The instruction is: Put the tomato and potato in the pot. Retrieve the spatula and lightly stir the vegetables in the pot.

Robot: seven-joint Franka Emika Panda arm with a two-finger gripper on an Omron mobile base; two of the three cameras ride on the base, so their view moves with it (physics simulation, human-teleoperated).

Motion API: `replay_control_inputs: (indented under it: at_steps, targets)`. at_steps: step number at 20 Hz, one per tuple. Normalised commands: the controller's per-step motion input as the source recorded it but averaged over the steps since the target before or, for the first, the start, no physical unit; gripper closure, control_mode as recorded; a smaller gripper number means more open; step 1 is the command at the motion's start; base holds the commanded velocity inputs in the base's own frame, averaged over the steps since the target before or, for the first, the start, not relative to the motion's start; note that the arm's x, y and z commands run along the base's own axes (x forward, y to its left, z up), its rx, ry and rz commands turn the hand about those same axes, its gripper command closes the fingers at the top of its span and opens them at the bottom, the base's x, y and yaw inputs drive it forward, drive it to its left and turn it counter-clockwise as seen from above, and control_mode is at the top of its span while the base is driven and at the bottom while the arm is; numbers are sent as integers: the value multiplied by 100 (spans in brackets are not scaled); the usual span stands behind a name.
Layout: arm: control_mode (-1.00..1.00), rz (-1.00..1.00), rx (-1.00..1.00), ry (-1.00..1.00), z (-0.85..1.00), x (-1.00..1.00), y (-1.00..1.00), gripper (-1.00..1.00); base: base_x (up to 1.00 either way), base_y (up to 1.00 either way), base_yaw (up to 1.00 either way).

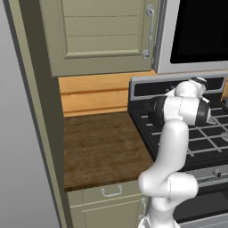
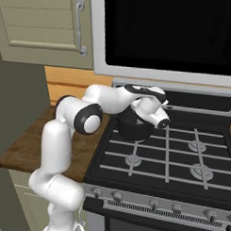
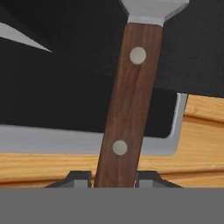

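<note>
Over stove's far-left burner: gripper (image 3: 114, 179) clamped narrow on spatula (image 3: 127, 105) handle base, blade beyond. Pot (image 2: 133, 128) just below hand; contents hidden, vegetables probably inside. Spatula light, stiff, smooth wood; low grip may pivot, so stir gently.

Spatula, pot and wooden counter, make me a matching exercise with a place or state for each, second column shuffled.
Things:
1. spatula
2. pot
3. wooden counter
4. gripper

Places or states:
A. lies to the left of the stove
B. shut on a brown handle
C. stands on the stove's back left burner, under the robot's hand
D. held by its handle, pale blade pointing away from the hand

Pairs: 1-D, 2-C, 3-A, 4-B
</note>
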Motion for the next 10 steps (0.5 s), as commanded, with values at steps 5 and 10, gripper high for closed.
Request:
replay_control_inputs:
  at_steps: [5, 10]
  targets:
    - [-100, 3, -3, -10, 0, 0, 5, 100, 0, 0, 0]
    - [-100, 8, 10, 6, -19, -2, 19, 100, 0, 0, 0]
